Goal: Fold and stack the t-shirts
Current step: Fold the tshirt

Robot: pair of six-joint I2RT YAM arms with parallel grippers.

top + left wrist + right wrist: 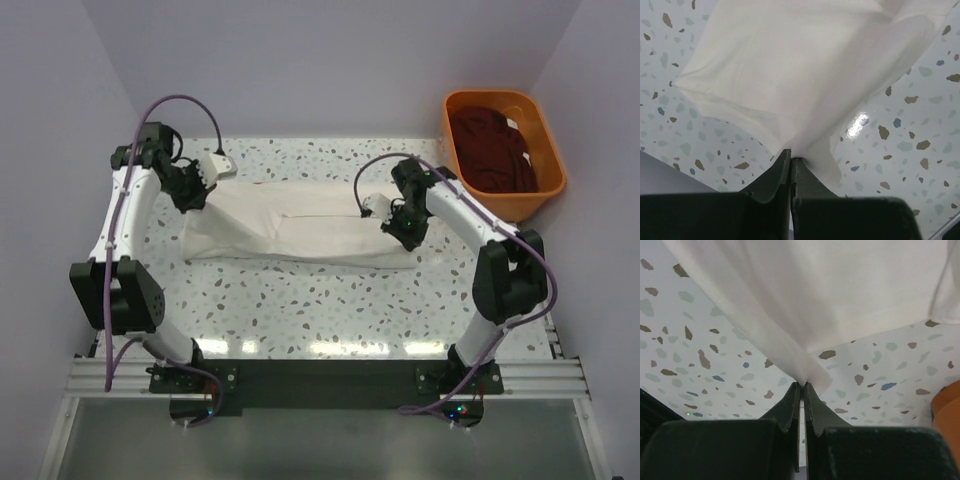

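Observation:
A cream-white t-shirt (300, 232) lies stretched across the middle of the speckled table, folded lengthwise. My left gripper (215, 166) is shut on its far left corner; the left wrist view shows the cloth (800, 75) pinched at my gripper's tips (791, 156) and lifted off the table. My right gripper (375, 207) is shut on its right end; the right wrist view shows the cloth (830, 295) rising from my gripper's tips (802, 384). A dark maroon t-shirt (492, 148) lies bunched in the orange tub. The bright red t-shirt is out of view.
The orange plastic tub (543, 175) stands at the back right corner of the table; its edge shows in the right wrist view (947, 410). The speckled table (320, 305) runs to the near rail where both arm bases sit. Lilac walls close in the back and sides.

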